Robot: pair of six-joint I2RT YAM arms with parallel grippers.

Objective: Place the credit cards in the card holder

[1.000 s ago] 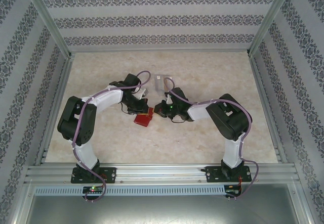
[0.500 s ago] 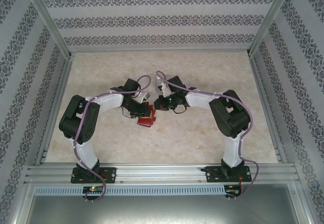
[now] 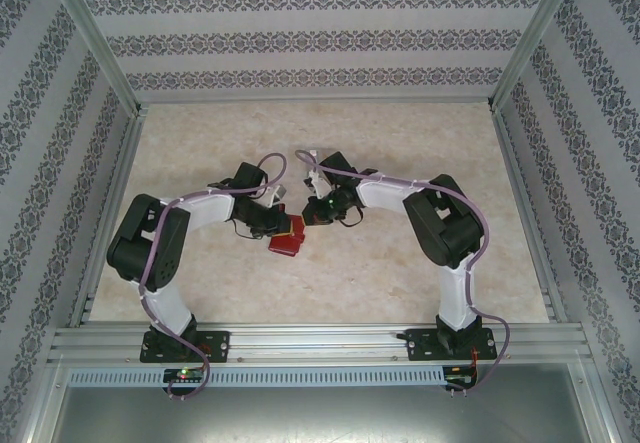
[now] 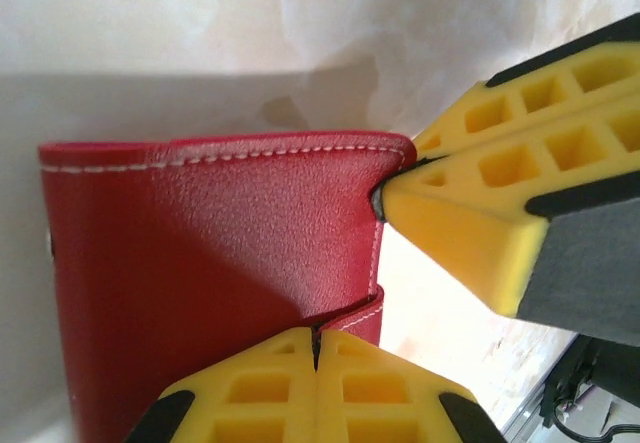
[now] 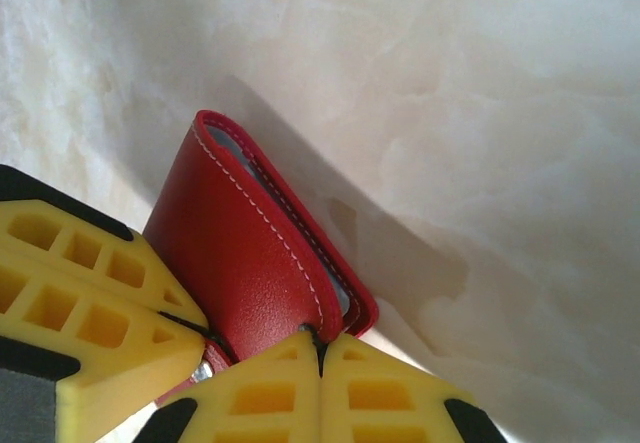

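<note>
The red card holder lies in the middle of the table between both arms. My left gripper is shut on a thin red edge of it, seen from the near side. My right gripper is shut on the stitched edge of the top cover. In the left wrist view the right gripper pinches the holder's upper right corner. A grey-blue pocket edge shows between the two red covers. The credit cards are hidden or out of view.
A small pale object peeks out behind the right wrist. The marble-patterned table is fenced by metal rails in front and patterned walls on the other three sides. The two arms crowd the centre.
The right gripper has turned but barely shifted, staying at the card holder. The left gripper has shifted slightly, still on the holder, which has barely moved.
</note>
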